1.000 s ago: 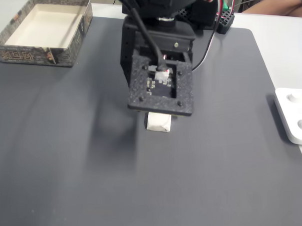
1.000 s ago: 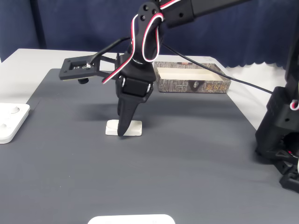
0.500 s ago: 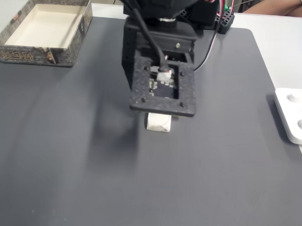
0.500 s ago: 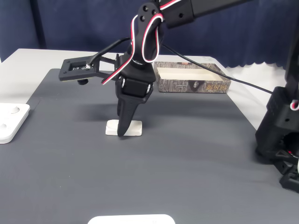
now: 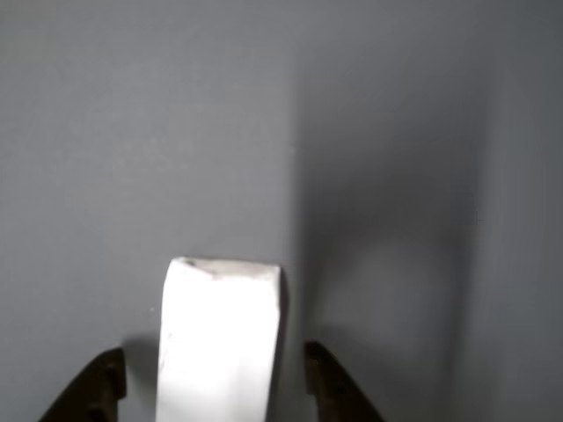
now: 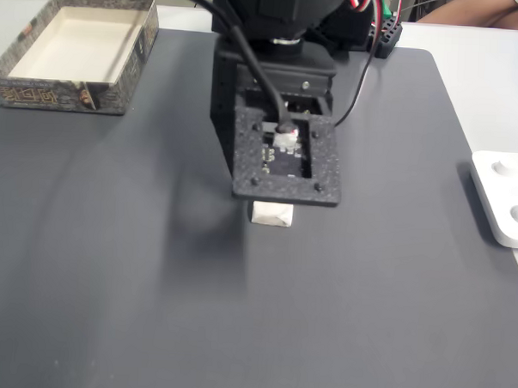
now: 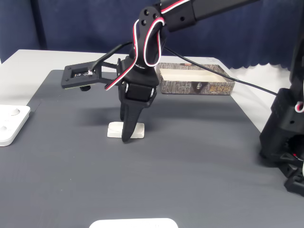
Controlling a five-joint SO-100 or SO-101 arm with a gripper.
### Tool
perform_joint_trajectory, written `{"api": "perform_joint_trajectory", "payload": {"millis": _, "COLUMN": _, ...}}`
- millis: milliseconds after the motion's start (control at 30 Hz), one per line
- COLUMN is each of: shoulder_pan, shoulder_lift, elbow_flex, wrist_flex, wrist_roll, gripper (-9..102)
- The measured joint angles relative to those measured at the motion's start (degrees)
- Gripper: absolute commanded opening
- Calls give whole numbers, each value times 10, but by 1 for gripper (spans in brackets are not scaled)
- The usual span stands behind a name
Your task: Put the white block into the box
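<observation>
The white block (image 5: 220,338) lies flat on the dark grey mat, and in the other view a dark fingertip stands on each side of it. A narrow strip of mat shows between each fingertip and the block. My gripper (image 5: 215,387) is open around the block. From the side it points straight down, my gripper (image 7: 126,137) with its tips at the white block (image 7: 135,130). The wrist's black camera mount covers most of the white block (image 6: 271,215) from above. The box (image 6: 41,95) with pale inner walls stands at the mat's far left corner, and the side view has the box (image 7: 195,88) behind the arm.
A white panel (image 6: 505,198) with round knobs lies off the mat's right edge, and the panel (image 7: 9,124) shows at the bottom edge from the side. The arm's black base (image 7: 285,142) stands at the right. Another white object (image 7: 133,222) pokes in at the left edge.
The arm has hardly moved, the tips staying around the block. The block has not moved.
</observation>
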Motion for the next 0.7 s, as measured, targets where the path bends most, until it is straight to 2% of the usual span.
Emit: {"api": "perform_joint_trajectory", "payload": {"millis": 700, "shoulder_pan": -1, "shoulder_lift": -10, "elbow_flex": 0, "wrist_flex": 6, "wrist_roll": 0, "gripper": 25}}
